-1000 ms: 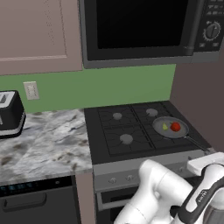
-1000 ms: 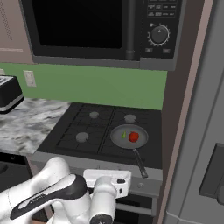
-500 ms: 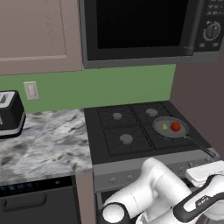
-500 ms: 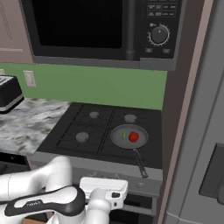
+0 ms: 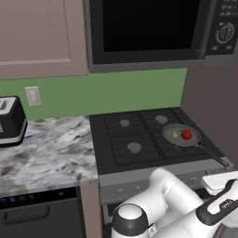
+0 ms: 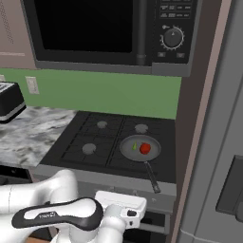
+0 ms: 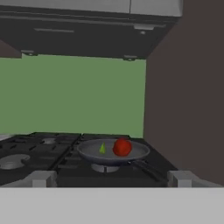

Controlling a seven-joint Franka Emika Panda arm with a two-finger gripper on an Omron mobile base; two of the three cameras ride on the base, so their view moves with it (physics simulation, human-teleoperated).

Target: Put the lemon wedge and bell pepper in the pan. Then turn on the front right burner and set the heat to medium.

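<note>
The pan sat on the front right burner of the black cooktop, its dark handle pointing toward the front edge. Inside it lay 2 things: the red bell pepper and, just beside it on the left, the small yellow-green lemon wedge. In the hand view both rested on the pan's floor. The tool hung low before the stove front with its jaws spread fully wide, holding nothing. A toaster stood on the marble bench.
</note>
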